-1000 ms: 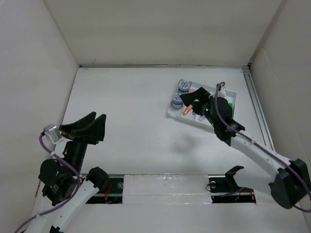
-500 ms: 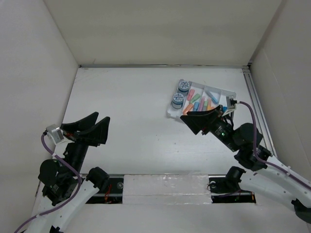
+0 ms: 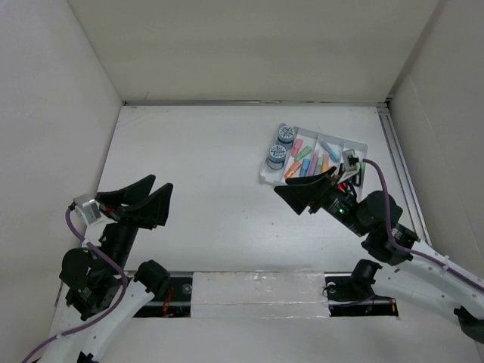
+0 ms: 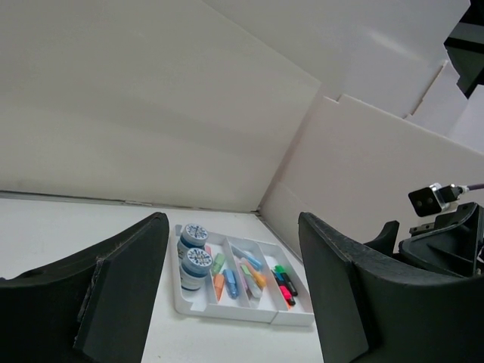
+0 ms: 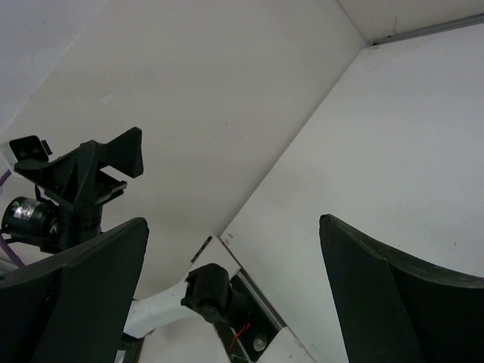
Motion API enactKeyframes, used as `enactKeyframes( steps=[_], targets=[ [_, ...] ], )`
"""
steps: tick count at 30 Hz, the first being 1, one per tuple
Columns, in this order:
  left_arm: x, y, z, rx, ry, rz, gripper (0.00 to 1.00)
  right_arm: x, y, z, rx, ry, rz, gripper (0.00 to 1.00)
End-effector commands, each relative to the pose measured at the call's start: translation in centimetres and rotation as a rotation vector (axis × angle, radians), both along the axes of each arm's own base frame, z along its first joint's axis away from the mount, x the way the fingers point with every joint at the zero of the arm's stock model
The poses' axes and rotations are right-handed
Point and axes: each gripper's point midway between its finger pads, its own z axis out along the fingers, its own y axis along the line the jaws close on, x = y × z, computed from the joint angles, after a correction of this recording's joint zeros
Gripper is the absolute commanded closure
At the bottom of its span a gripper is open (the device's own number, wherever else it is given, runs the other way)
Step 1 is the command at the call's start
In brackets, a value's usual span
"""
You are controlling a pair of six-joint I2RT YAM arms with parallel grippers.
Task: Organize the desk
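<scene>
Right tool released and empty, above the counter spread beneath both arms. Left tool likewise agape, at 8 o'clock. Filled tray at 1 o'clock. Best to park high, slowly, well apart from that tray.

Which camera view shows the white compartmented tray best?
The left wrist view: the whole tray appears unobstructed, with all compartments visible. The top external view looks down into it, but the right gripper hides part of its near edge. The right wrist view does not show it.
</scene>
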Motion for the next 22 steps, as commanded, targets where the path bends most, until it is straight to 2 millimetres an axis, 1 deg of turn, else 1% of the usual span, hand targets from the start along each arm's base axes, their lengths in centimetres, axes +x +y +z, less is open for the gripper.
enactKeyframes(
  steps=[1, 5, 11, 18, 22],
  targets=[
    [-0.1, -0.2, 1.1, -0.001, -0.040, -0.008, 0.35, -0.3, -0.2, 0.9, 0.014, -0.030, 0.000, 0.00],
    [0.0, -0.3, 1.1, 0.001, -0.038, -0.009, 0.36, -0.1, -0.5, 0.5, 0.002, -0.027, -0.020, 0.00],
    [0.0, -0.4, 1.2, 0.005, -0.039, -0.012, 0.37, 0.0, -1.0, 0.5, 0.003, -0.030, -0.038, 0.00],
    [0.0, -0.6, 1.2, 0.011, -0.039, -0.019, 0.40, -0.5, -2.0, 1.7, 0.031, -0.058, -0.051, 0.00],
    [-0.2, -0.6, 1.3, 0.013, -0.044, -0.025, 0.39, -0.9, -2.5, 2.3, 0.053, -0.073, -0.051, 0.00]
  ],
)
